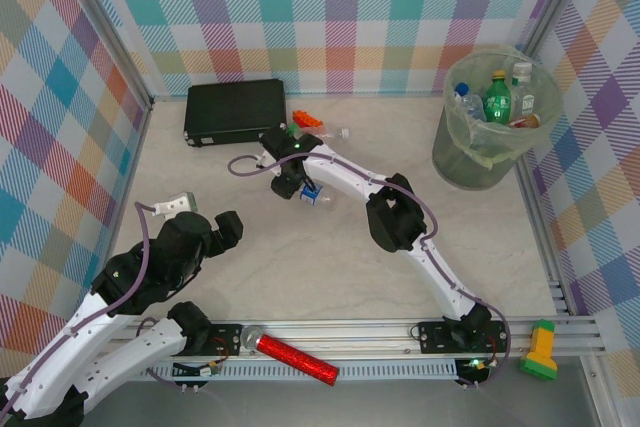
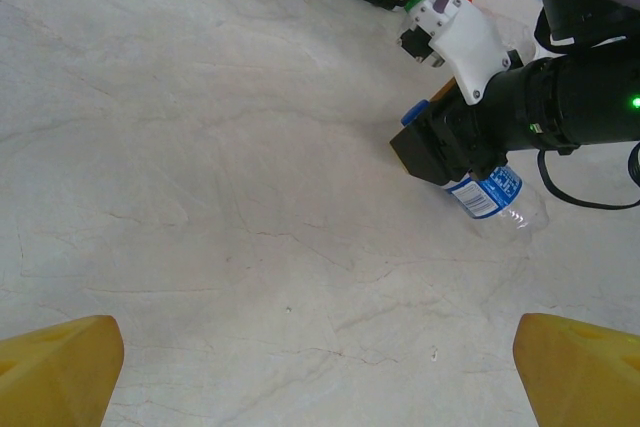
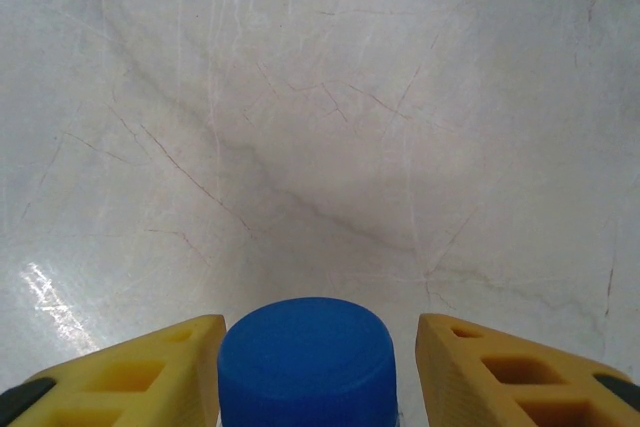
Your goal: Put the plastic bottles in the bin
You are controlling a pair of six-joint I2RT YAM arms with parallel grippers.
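A clear plastic bottle (image 2: pixel 487 191) with a blue label and blue cap (image 3: pixel 307 362) lies tilted on the marble tabletop, left of centre at the back (image 1: pixel 312 193). My right gripper (image 1: pixel 297 185) is down over it, and its yellow fingers (image 3: pixel 130 372) are closed round the bottle, with the cap between them. My left gripper (image 2: pixel 320 377) is open over bare table at the near left (image 1: pixel 226 228), well short of the bottle. The bin (image 1: pixel 480 165), lined with a pale green bag, stands at the far right with a green bottle (image 1: pixel 497 99) and other bottles inside.
A flat black case (image 1: pixel 235 110) lies at the back left, with small orange bricks (image 1: pixel 307 120) beside it. A red glittery cylinder (image 1: pixel 297 359) rests on the front rail, and a green and yellow block (image 1: pixel 541 351) sits at the near right. Checked walls enclose the table.
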